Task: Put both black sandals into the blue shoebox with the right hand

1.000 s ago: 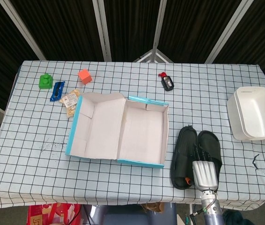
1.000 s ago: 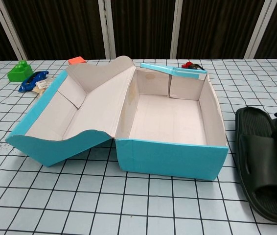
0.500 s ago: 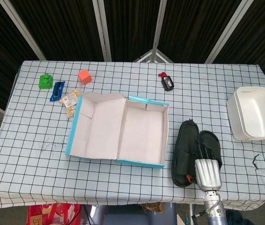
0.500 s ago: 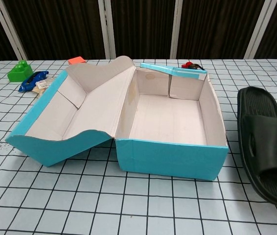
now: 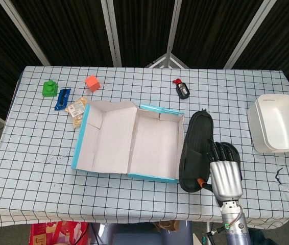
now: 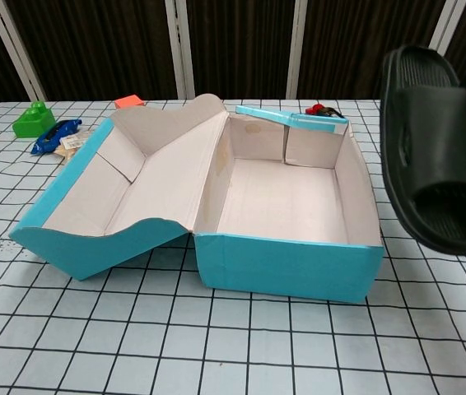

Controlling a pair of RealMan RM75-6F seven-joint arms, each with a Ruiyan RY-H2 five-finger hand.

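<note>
Beside the blue shoebox (image 5: 154,138), the right hand (image 5: 225,171) grips one black sandal (image 5: 195,150), hiding the other.

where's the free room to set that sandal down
The box floor is bare, right beside the sandal the right hand holds. Bare cloth also runs along the near edge and between the sandal and the white tub. The far left corner is crowded with small toys.
</note>
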